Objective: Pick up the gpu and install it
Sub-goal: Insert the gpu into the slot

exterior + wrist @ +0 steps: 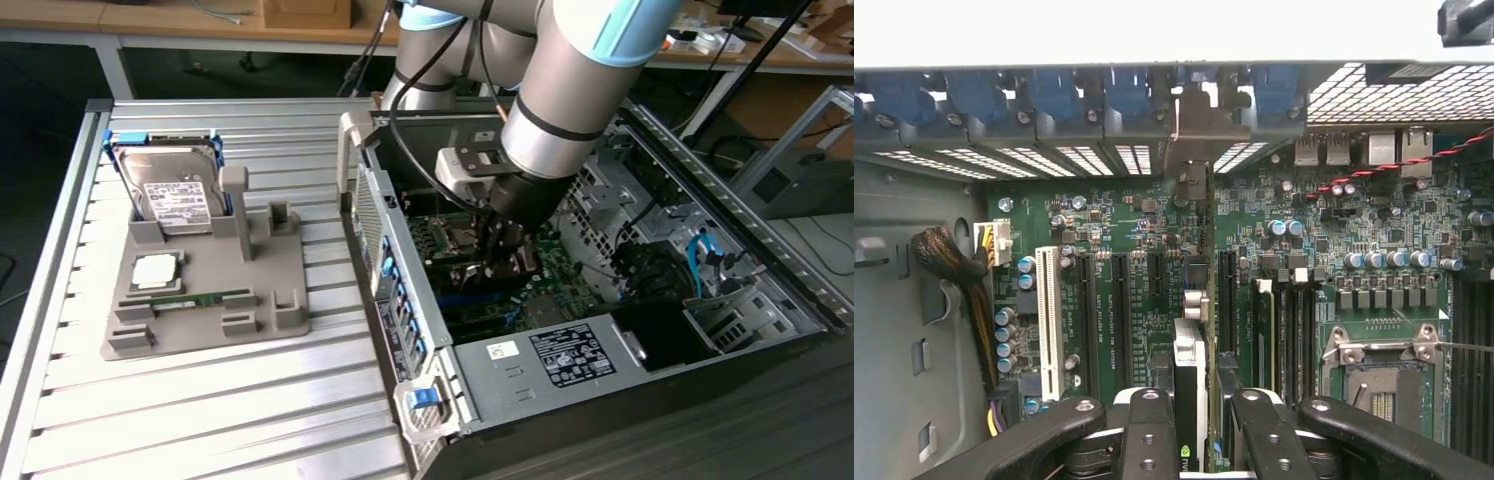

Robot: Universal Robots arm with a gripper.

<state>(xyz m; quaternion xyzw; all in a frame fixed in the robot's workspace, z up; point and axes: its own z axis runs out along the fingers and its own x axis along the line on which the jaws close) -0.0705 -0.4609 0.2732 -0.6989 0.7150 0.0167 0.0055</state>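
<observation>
My gripper (pixel 503 262) reaches down into the open computer case (pixel 400 290), over the motherboard (pixel 561 285). In the wrist view my gripper (pixel 1199 440) is shut on the gpu (pixel 1190 370), which shows edge-on as a thin dark card between the two black fingers (pixel 1149 435). The card stands upright over the motherboard's expansion slots (pixel 1119 300), running toward the case's rear slot openings. Its silvery end bracket (pixel 1199 125) lies against that rear wall. Whether the card's edge sits in a slot I cannot tell.
On the exterior view's left a grey fixture (pixel 267 320) holds a hard drive (pixel 174 190), a processor chip (pixel 154 268) and a green memory stick (pixel 200 298). The power supply (pixel 574 355) fills the case's near corner. Blue slot latches (pixel 1054 95) line the rear wall.
</observation>
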